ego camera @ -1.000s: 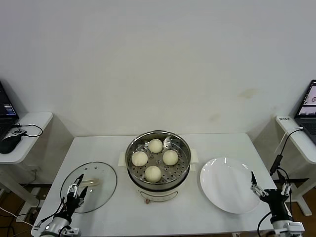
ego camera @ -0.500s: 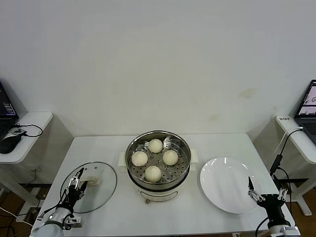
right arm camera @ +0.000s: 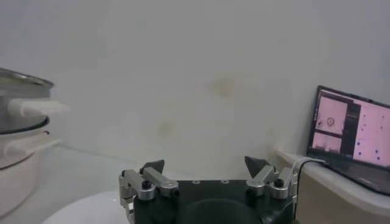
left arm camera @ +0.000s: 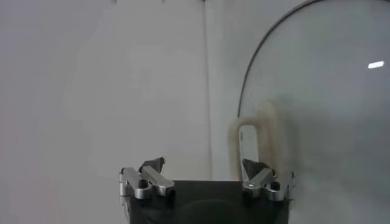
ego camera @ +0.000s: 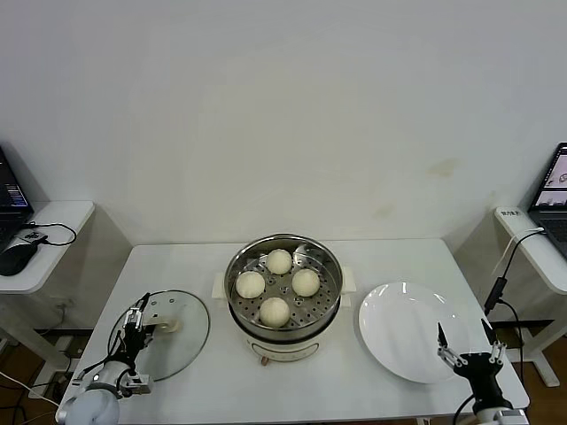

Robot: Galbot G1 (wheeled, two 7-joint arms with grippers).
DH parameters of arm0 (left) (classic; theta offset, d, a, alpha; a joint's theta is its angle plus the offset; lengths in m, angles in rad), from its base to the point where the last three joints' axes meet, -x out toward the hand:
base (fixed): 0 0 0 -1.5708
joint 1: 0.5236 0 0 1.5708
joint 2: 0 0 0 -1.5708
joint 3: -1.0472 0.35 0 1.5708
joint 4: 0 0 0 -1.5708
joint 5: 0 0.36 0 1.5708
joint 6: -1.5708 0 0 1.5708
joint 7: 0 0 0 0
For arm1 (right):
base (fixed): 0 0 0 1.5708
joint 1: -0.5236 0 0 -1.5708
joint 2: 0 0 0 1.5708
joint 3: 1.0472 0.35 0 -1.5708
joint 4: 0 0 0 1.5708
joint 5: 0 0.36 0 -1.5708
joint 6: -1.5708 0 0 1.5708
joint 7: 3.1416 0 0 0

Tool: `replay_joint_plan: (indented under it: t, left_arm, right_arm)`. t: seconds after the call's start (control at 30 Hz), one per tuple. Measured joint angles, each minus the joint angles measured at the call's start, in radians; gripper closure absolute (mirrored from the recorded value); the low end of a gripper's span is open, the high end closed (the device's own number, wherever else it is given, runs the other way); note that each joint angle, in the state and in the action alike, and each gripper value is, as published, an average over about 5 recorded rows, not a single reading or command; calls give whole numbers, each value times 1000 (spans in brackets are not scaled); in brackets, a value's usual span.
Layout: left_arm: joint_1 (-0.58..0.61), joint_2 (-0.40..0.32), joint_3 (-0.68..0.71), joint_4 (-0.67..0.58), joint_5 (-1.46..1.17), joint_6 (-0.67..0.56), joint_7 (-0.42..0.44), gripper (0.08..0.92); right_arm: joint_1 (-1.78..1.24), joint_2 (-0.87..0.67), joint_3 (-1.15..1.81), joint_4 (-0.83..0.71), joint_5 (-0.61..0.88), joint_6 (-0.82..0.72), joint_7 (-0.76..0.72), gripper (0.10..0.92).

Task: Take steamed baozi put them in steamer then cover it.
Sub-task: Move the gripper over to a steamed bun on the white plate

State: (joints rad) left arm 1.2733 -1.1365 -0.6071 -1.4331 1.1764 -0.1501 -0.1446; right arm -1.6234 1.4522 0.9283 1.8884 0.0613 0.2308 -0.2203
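1. The round clear glass cover with a metal rim [left arm camera: 317,91] runs off the edges of the left wrist view; only part of its rim arc shows there.
2. Its cream-white oblong handle [left arm camera: 259,137] is partly hidden behind the left gripper [left arm camera: 204,173].
3. The round shiny stainless-steel steamer on its white base [right arm camera: 18,131] is cut by the edge of the right wrist view, so the buns inside do not show there.
4. The flat round white plate [right arm camera: 85,210] shows only as a sliver in that view, behind the right gripper [right arm camera: 204,169].
5. In the head view, both arms are cut off by the bottom edge.
6. The open dark laptop [ego camera: 556,190] at the far right is cut by the head view's edge.
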Motion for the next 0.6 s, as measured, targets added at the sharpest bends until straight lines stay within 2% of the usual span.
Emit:
replay_joint_plan:
  t: [0.1,0.6]
  left_arm:
    - [-4,-2,1,10,-12,3,3,260]
    - [-23,-17,4,60,-60,-1,-8,693]
  right_arm:
    - [1,0,-4,-4,-4,1,-1,203]
    - [-7,3,-14,-11,-20,12,-3,202]
